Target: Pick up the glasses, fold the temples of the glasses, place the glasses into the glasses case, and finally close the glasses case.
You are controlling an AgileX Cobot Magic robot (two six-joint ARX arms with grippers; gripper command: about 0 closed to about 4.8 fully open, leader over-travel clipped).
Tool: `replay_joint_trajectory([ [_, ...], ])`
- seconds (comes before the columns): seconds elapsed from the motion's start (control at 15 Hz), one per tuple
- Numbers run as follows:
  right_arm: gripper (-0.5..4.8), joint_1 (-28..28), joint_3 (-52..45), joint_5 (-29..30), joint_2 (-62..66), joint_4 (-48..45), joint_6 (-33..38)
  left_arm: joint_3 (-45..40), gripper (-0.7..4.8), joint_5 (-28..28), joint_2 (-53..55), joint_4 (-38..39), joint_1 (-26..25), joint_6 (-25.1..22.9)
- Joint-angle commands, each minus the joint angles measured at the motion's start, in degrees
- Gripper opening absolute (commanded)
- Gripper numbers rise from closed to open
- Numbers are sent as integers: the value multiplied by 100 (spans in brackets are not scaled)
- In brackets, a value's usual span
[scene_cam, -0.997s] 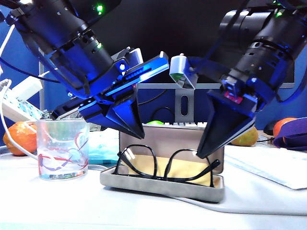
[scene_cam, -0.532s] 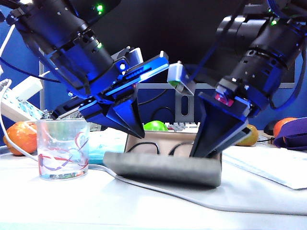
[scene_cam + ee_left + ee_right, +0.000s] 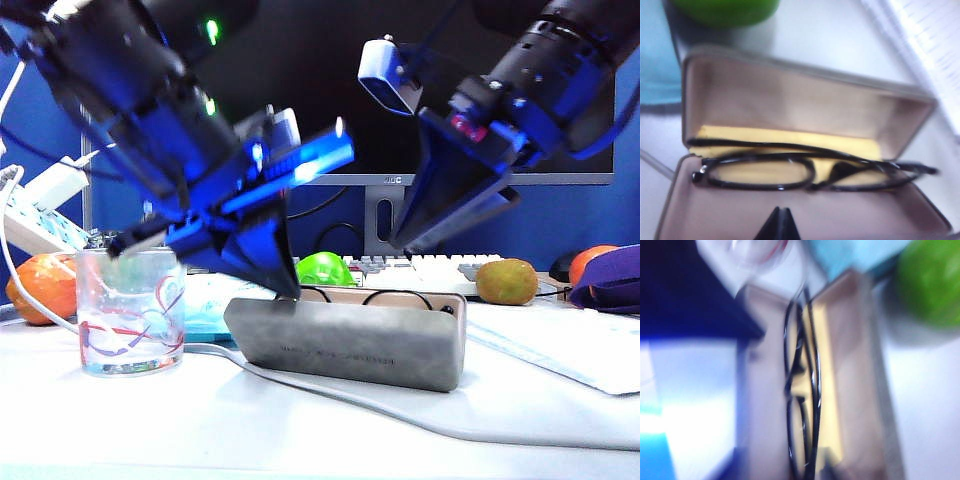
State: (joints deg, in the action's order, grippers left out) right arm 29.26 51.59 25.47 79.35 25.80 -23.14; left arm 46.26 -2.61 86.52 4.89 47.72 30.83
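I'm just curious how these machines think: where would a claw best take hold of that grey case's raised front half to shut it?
Probably the long free edge of the grey suede-like glasses case, pushed from the front toward the hinge. That half stands tilted up, the black-framed glasses lie inside, and the left claw already sits at its corner.

glasses case [image 3: 350, 345] front face: a short line of small dark lettering along the middle of the grey side, too small and faint to read.
monitor [image 3: 390, 181] lower bezel: a tiny light logo at the centre of the silver strip, seemingly three letters, not sharp enough to tell for sure.
tumbler [image 3: 131, 310]: red and blue ribbon pattern only, no words.
left and right wrist views: no text to be read.
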Motion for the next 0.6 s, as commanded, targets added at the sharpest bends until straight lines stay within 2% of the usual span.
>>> replay_joint_trajectory([
  [0.07, -6, 15, 7, 11, 118, -428, 155, 2, -3, -22, 24, -149, 7, -15],
  [0.6, -5, 37, 7, 72, 643, -411, 245, 2, -4, -39, 24, -267, 4, -15],
])
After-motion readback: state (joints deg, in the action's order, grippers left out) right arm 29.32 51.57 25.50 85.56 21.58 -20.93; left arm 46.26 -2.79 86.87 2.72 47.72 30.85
